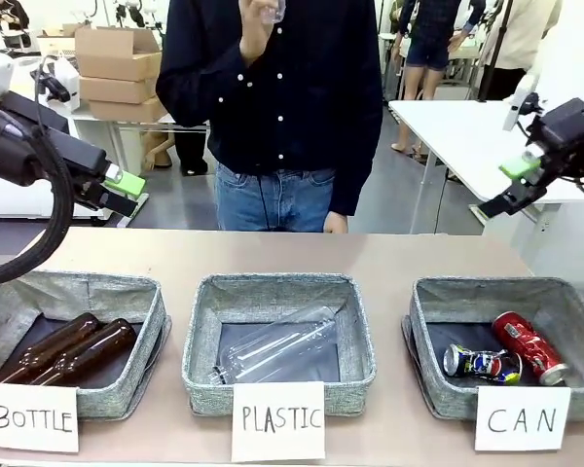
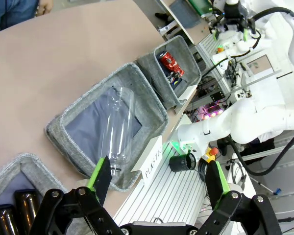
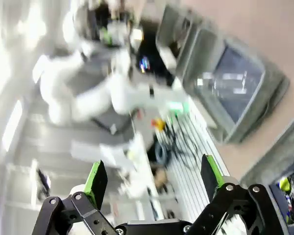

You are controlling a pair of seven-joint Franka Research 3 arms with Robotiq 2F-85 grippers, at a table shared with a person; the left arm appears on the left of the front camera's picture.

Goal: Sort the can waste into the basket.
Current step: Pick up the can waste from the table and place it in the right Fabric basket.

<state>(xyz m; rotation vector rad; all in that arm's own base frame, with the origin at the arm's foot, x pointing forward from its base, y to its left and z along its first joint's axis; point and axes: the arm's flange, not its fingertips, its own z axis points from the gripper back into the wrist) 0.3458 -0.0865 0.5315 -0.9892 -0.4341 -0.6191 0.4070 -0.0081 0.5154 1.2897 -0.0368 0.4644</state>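
Both cans lie in the grey basket [image 1: 430,292] at the front right, behind the white "CAN" card [image 1: 522,418]. The red can [image 1: 529,347] lies on the right, the dark blue and silver can [image 1: 482,364] to its left. In the left wrist view the same basket [image 2: 149,61] holds the red can [image 2: 170,60] and the blue can [image 2: 174,77]. My left gripper [image 1: 125,195] hangs raised at the far left, open and empty. My right gripper [image 1: 514,186] is raised at the far right, open and empty. The right wrist view is blurred.
The middle basket [image 1: 204,292] marked "PLASTIC" holds a clear plastic bottle [image 1: 277,350]. The left basket [image 1: 146,292] marked "BOTTLE" holds brown glass bottles [image 1: 68,352]. A person [image 1: 282,107] stands at the table's far side with a hand raised. The tabletop [image 1: 282,253] behind the baskets is bare.
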